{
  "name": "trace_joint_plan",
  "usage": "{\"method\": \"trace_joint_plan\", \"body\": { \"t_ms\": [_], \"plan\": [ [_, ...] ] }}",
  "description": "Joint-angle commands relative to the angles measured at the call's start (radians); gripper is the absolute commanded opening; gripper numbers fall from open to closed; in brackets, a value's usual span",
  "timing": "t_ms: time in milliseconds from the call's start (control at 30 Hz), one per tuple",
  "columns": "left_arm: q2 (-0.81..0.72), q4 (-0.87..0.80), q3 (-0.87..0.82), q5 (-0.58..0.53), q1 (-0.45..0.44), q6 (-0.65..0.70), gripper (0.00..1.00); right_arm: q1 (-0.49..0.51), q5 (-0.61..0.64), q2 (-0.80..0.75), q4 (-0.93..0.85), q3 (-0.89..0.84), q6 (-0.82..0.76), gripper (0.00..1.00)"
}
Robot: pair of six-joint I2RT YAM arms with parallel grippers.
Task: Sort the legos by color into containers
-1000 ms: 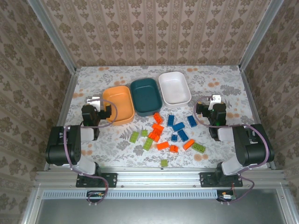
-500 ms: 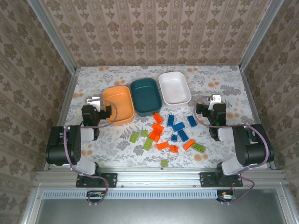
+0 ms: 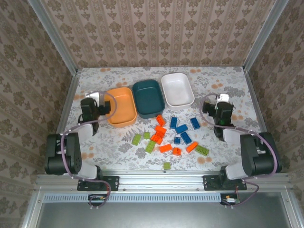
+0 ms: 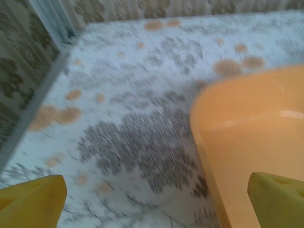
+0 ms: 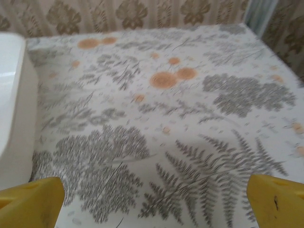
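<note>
The legos lie loose on the patterned table between the arms: orange ones (image 3: 160, 129), blue ones (image 3: 181, 128) and lime green ones (image 3: 150, 146). Behind them stand the orange dish (image 3: 121, 107), the dark teal dish (image 3: 148, 97) and the white dish (image 3: 177, 89), all without bricks. My left gripper (image 3: 91, 100) (image 4: 156, 199) is open and holds nothing, just left of the orange dish (image 4: 256, 142). My right gripper (image 3: 223, 102) (image 5: 154, 202) is open with nothing in it, right of the white dish (image 5: 12, 104).
Metal rails (image 3: 66, 102) and papered walls close in the table on the left, right and back. Two lime green bricks lie apart from the pile, one (image 3: 166, 166) near the front edge, another (image 3: 201, 150) at the right.
Both wrists have risen and shifted a little toward the back of the table, the left one leftward and the right one rightward. The bricks and dishes have not moved.
</note>
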Motion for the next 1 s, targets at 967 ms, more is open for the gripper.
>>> {"method": "trace_joint_plan", "body": {
  "t_ms": [967],
  "plan": [
    [0.004, -1.092, 0.648, 0.184, -0.269, -0.309, 1.0, -0.001, -0.488, 0.205, -1.63, 0.906, 0.431, 0.96]
  ]
}}
